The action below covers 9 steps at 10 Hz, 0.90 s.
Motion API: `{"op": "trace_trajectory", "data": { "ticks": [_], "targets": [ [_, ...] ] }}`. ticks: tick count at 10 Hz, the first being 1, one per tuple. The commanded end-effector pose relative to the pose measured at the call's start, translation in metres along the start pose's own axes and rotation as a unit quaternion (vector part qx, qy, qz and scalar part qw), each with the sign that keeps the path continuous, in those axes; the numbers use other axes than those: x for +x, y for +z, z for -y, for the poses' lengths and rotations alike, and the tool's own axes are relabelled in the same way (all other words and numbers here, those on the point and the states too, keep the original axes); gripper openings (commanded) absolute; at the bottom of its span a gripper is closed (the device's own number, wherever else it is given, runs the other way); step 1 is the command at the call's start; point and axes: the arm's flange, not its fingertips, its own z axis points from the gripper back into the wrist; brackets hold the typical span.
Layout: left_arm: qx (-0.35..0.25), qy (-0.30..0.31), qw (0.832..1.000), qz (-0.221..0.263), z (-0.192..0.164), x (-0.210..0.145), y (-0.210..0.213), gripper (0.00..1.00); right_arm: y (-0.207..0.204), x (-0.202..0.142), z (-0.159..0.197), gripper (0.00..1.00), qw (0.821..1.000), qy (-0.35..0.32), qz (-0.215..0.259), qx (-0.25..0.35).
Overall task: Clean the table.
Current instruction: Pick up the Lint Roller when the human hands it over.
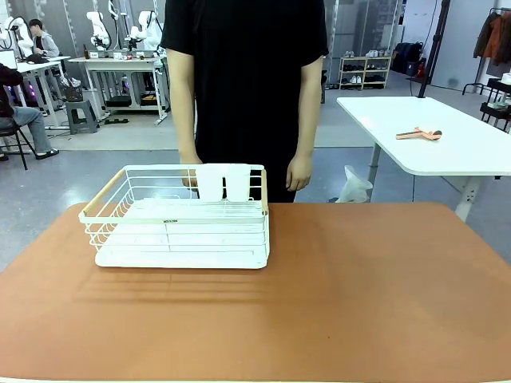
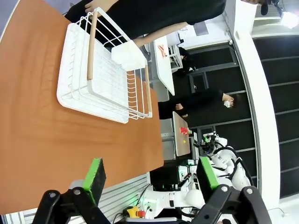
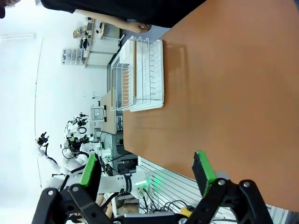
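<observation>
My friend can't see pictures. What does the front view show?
A white wire rack sits on the left part of a reddish-brown table. A person in black stands behind it at the far side, arms down.

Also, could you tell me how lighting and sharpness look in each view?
Front view: even and sharp, the white wire rack casting a soft shadow on the table. Left wrist view: lamp glare in the top right corner. Right wrist view: the room behind washes out white.

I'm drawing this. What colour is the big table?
Reddish-brown; the table shows best in the front view.
</observation>
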Motion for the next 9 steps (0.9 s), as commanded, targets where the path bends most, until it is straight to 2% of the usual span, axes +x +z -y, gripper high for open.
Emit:
{"op": "trace_trajectory", "data": {
  "ticks": [1, 9],
  "targets": [
    [-0.005, -0.009, 1.000, 0.002, 0.0042, -0.0007, 0.0013, 1.00, 0.0011, -0.0018, -0.0082, 1.00, 1.000, 0.006, 0.002, 0.007],
    [-0.005, -0.009, 1.000, 0.002, 0.0042, -0.0007, 0.0013, 1.00, 0.0011, -0.0018, -0.0082, 1.00, 1.000, 0.006, 0.002, 0.007]
  ]
}}
